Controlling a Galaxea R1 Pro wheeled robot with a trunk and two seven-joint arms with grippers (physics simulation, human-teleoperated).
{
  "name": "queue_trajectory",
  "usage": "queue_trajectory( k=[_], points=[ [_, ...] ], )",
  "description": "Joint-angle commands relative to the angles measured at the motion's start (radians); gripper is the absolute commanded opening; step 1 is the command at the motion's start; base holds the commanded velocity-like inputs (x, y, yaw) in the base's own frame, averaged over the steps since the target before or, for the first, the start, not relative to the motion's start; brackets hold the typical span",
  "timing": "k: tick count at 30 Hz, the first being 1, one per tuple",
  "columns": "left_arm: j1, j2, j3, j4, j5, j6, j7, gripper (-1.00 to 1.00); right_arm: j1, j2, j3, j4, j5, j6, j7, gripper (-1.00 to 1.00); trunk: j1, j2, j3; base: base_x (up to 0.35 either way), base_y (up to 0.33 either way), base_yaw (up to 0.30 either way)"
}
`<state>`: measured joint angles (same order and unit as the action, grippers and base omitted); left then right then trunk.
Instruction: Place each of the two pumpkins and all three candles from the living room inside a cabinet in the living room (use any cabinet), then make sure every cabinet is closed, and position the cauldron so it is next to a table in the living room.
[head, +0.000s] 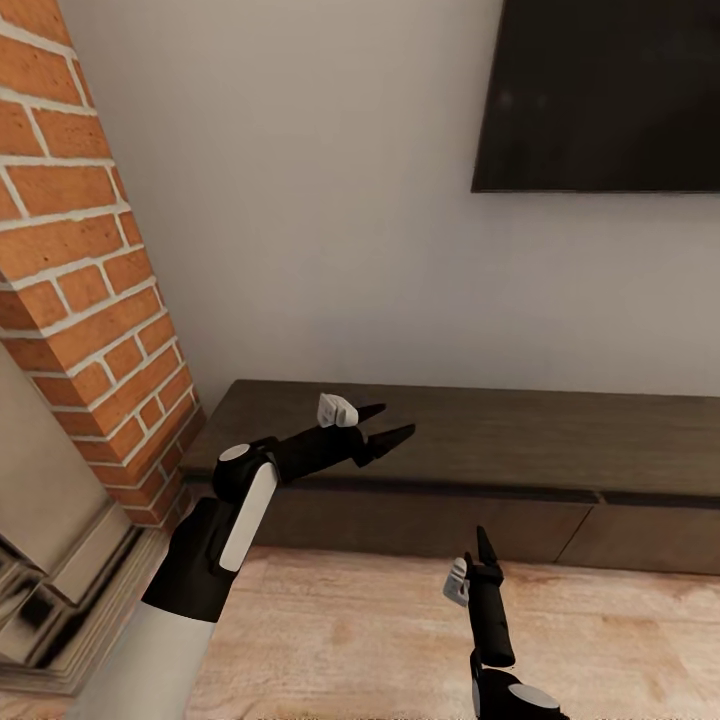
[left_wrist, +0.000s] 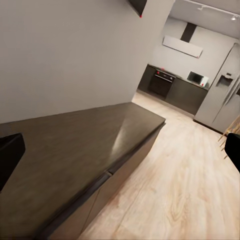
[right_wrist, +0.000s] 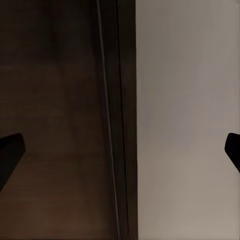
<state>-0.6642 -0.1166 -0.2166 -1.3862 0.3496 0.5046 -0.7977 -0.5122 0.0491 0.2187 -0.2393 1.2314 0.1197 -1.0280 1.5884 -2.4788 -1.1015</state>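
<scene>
Both hands were open and empty: left hand (head: 385, 424) above the cabinet (head: 520, 440), right hand (head: 478, 562) before its closed drawers; storing seemed not begun.

Left arm (head: 215, 545) clad in black shell with a white oval panel along the forearm and a white upper segment; round grey-white cap at the joint. Black left end effector (head: 388, 424) ending in two slim, pointed fingers, with a small white-grey block mounted just behind them. Right arm (head: 490, 620) likewise black, with a small white-grey block by the wrist and a pale oval cap lower down. Black right end effector (head: 484, 548) tapering to a sharp point.
</scene>
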Motion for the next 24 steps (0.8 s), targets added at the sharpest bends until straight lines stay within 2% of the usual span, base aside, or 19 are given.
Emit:
queue_trajectory(
  k=[1, 3, 13, 24],
  points=[
    [0.000, 0.000, 0.000, 0.000, 0.000, 0.000, 0.000, 1.00, -0.007, 0.000, 0.000, 0.001, 0.000, 0.000, 0.006, 1.00, 0.004, -0.007, -0.003, 0.000, 0.000, 0.000],
    [0.000, 0.000, 0.000, 0.001, 0.000, 0.000, 0.000, 1.00, -0.017, -0.001, -0.001, 0.003, -0.001, 0.000, 0.016, 1.00, 0.012, -0.021, -0.010, 0.000, 0.000, 0.000],
    [0.000, 0.000, -0.001, -0.001, 0.000, 0.000, 0.000, 1.00, -0.061, 0.000, -0.001, 0.007, 0.000, -0.001, 0.022, 1.00, 0.016, -0.024, -0.048, 0.000, 0.000, 0.000],
    [0.001, 0.001, 0.000, -0.005, 0.001, -0.008, -0.002, 1.00, -0.099, -0.001, -0.001, 0.013, 0.000, -0.035, 0.035, 1.00, 0.016, -0.024, -0.048, 0.000, 0.000, 0.000]
  ],
)
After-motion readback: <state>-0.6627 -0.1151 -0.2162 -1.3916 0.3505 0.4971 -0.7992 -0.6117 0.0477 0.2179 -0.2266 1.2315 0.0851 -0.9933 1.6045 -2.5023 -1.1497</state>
